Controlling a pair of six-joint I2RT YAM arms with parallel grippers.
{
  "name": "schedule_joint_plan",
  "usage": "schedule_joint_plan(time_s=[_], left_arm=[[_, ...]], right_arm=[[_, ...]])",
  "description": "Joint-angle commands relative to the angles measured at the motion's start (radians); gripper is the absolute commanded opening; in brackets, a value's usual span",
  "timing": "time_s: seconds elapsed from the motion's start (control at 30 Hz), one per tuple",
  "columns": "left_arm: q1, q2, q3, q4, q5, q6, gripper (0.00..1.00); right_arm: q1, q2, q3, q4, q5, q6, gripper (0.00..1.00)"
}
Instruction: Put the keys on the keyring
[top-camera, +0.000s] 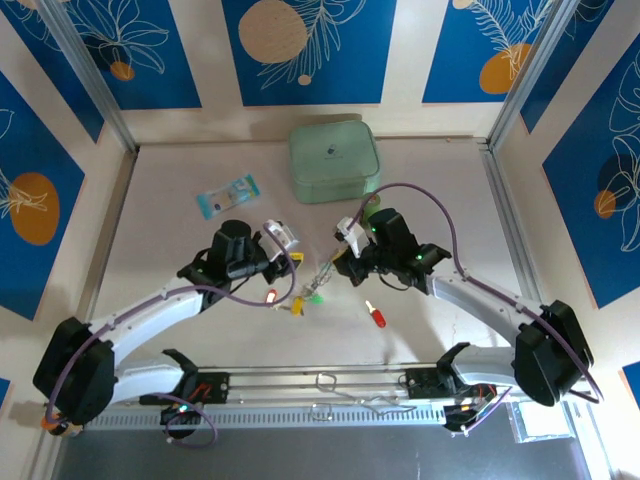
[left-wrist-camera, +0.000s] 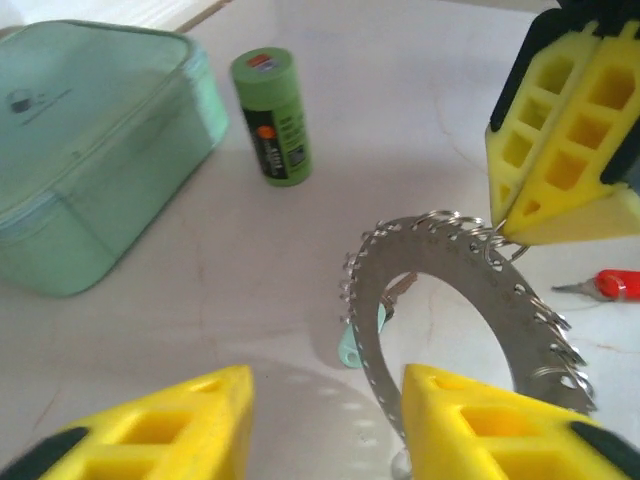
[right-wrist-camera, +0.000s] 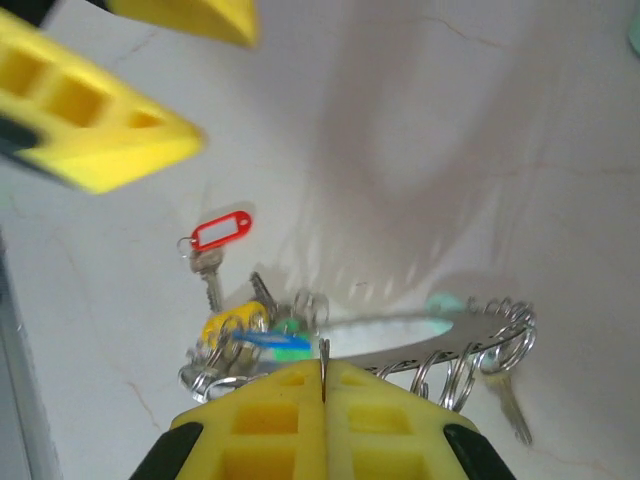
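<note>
Slippage is our first worry: the right gripper (right-wrist-camera: 322, 388) has its jaws pressed together on one small wire loop of the keyring (left-wrist-camera: 372, 300), which stands on edge and seems lifted off the table (top-camera: 450, 200). So narrow a pinch on a thin wire loop could let the ring swivel or drop under any sideways push. The left gripper (left-wrist-camera: 330, 410) sits at nine o'clock of the ring in the top view, its jaws spread, with the ring's lower edge standing in the gap close to one finger (left-wrist-camera: 470, 420). If that finger meets the ring first, we judge it could lever the ring out of the other grip or snag one of the small loops along the rim. Both grippers are very near each other, so a small misjudgement could bring their fingers into contact. A cluster of keys (right-wrist-camera: 250, 335) hangs or lies beside the right fingertips; we cannot tell whether all are threaded on, and they could tangle. One red-tagged key (right-wrist-camera: 220, 232) lies apart at nine o'clock of that cluster. A small red-handled tool (top-camera: 377, 317) lies at five o'clock of the ring, and either could be swept away by an arm.
</note>
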Motion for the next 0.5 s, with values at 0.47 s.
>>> schedule_joint_plan(time_s=[0.47], left_arm=[[0.003,0.161,0.081,-0.012,0.536,0.242,0.33]], right_arm=[[0.028,-0.046,0.006,0.021,-0.148,-0.214,0.0]])
